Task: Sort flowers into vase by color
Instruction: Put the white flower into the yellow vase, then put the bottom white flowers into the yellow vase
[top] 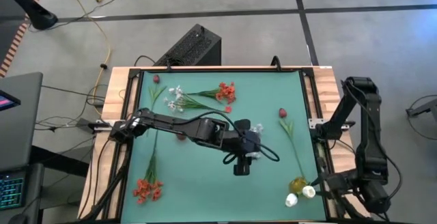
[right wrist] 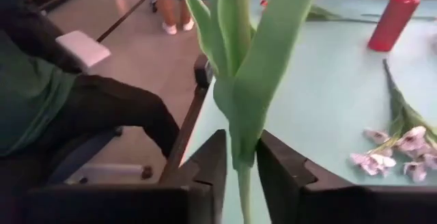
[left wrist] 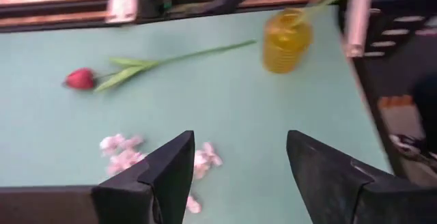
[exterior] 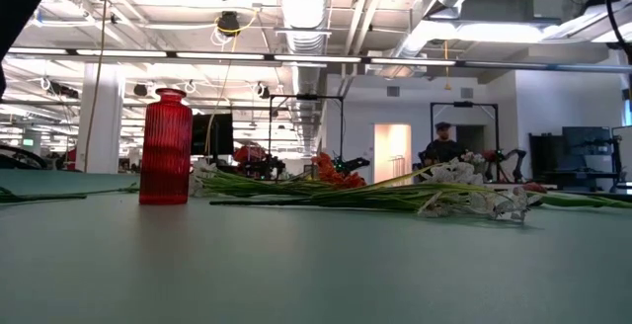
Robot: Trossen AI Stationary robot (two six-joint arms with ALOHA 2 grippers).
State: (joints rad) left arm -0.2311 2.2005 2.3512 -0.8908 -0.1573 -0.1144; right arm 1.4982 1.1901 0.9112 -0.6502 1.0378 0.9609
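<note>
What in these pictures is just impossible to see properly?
- Right wrist view: the leafy green stem in the right hand runs off the top edge, so its blossom is unseen.
- Left wrist view: the white blossom spray below the open left hand is blurred; its stem is indistinct.
- Low view: neither arm shows in full.

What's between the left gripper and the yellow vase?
Left wrist view: only bare mat between left gripper and yellow vase. Right gripper clamps a green stem.
</note>
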